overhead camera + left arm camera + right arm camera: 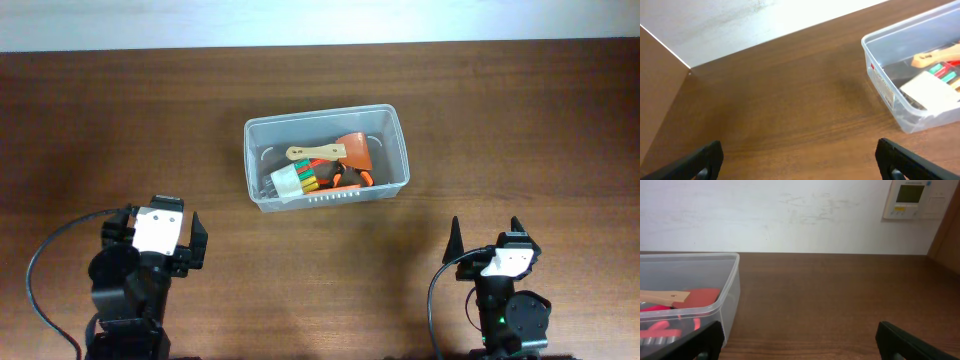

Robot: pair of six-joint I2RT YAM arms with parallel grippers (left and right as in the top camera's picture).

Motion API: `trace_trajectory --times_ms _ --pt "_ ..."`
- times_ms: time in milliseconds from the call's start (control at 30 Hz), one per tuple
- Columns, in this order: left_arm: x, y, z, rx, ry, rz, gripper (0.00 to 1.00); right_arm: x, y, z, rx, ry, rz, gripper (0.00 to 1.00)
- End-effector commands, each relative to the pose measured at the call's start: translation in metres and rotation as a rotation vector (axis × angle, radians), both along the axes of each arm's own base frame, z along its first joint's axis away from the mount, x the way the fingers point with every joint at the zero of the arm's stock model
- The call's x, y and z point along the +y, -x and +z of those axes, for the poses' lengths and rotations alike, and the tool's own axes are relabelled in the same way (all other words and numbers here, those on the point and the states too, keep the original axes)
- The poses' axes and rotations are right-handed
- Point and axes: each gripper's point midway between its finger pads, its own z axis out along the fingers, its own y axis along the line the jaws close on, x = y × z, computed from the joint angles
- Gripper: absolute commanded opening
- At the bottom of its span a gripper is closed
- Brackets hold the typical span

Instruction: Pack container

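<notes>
Left end effector (150,224) and right end effector (487,230) stand open and empty. The container (250,160) on the bench (520,120) holds tools (318,153).

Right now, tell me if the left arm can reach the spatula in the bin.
Probably yes: the bin is open-topped, the spatula lies on top, and the left hand is open.

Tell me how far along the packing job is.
Looks nearly or fully done. The container already holds several tools, including an orange scraper and a white block of coloured pieces. Nothing is in hand: the left gripper and right gripper sit open and empty, back from it. No loose item shows outside it, so little seems left.
</notes>
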Motion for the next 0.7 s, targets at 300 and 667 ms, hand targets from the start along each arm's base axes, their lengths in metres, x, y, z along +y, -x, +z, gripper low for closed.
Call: trace_trajectory --times_ms 300,667 --pt "-0.089 0.059 0.011 -0.091 0.199 -0.409 0.99 -0.001 0.000 -0.003 -0.001 -0.008 -0.010 0.99" --pt "-0.052 0.024 -0.016 -0.329 0.371 -0.123 0.99 -0.001 0.000 -0.003 -0.001 -0.008 -0.010 0.98"
